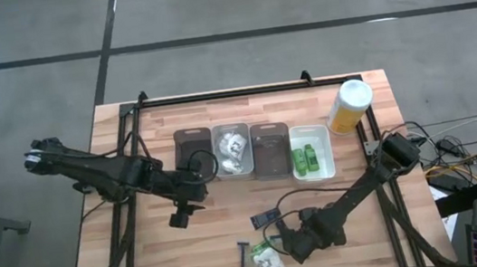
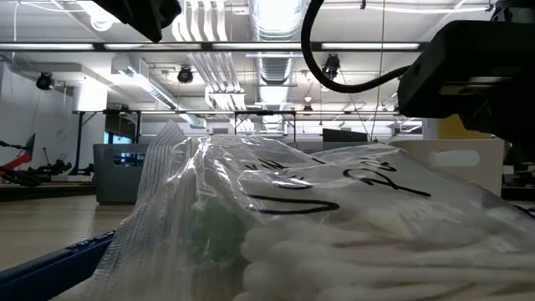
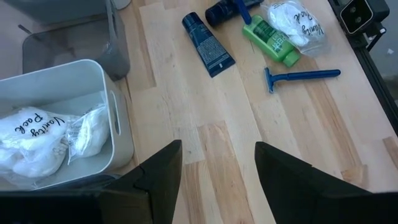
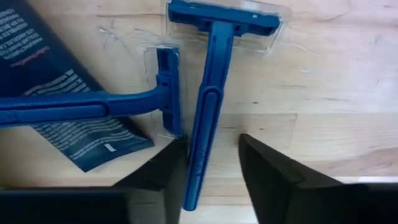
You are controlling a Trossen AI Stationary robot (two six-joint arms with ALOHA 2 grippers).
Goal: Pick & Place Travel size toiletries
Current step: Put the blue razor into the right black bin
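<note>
Near the table's near edge my right gripper (image 1: 288, 239) (image 4: 208, 177) hovers low and open over two dark blue razors. Its fingers stand on either side of one razor's handle (image 4: 202, 130). The second razor (image 4: 81, 109) lies flat beside it, across a dark blue tube (image 4: 56, 81). A third razor (image 1: 243, 259), a white wrinkly packet (image 1: 268, 259) (image 2: 334, 226) and a green tube (image 3: 270, 38) lie on the wood nearby. My left gripper (image 1: 180, 217) (image 3: 217, 174) is open above bare wood, near the trays and touching nothing. My right gripper comes from above with its fingers across the free end of the razor's handle (image 4: 194, 180), which lies flat on the table. The handle sits close against one finger (image 4: 168, 177). I cannot tell whether that finger touches it.
A row of trays stands mid-table: a brown tray (image 1: 191, 135), a clear tray (image 1: 230, 128) with white packets, another brown tray (image 1: 267, 128), and a white tray (image 1: 323, 141) with green tubes. A tall yellow bottle (image 1: 349, 106) stands at the right. Bare wood lies at the near left.
</note>
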